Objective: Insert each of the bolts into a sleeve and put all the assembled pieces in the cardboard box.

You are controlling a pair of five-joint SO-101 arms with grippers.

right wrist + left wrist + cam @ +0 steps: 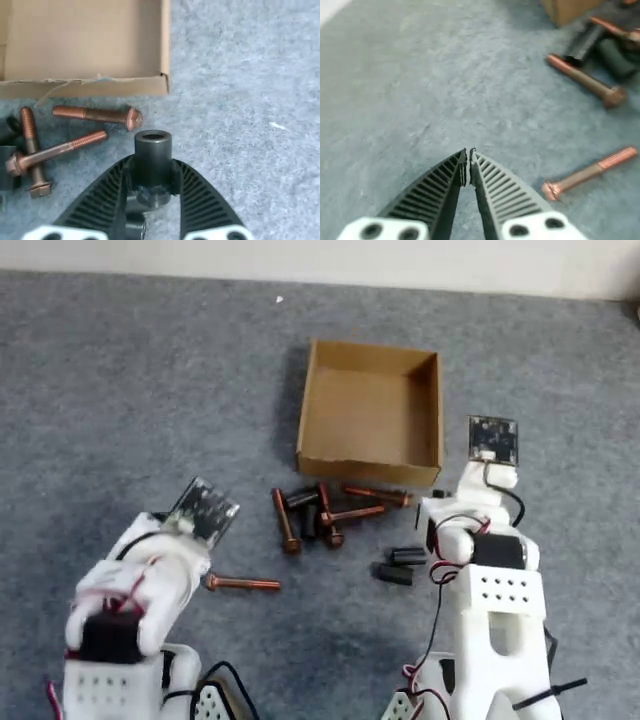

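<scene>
The right gripper [151,169] grips a black sleeve [152,147] near the box [100,86] corner, while the left gripper [470,156], pinched together on nothing, hangs near a lone bolt [587,172].

Looks like a small robotics lab or hobby bench: grey carpet [120,390] for a top, white printed arms [500,600], loose wires [437,625].

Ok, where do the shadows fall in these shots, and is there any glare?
High view: the cardboard box throws a soft shadow on the carpet along its left wall, no glare. Left wrist view: flat, even light on the carpet. Right wrist view: the sleeve rim catches a mild sheen.
</scene>
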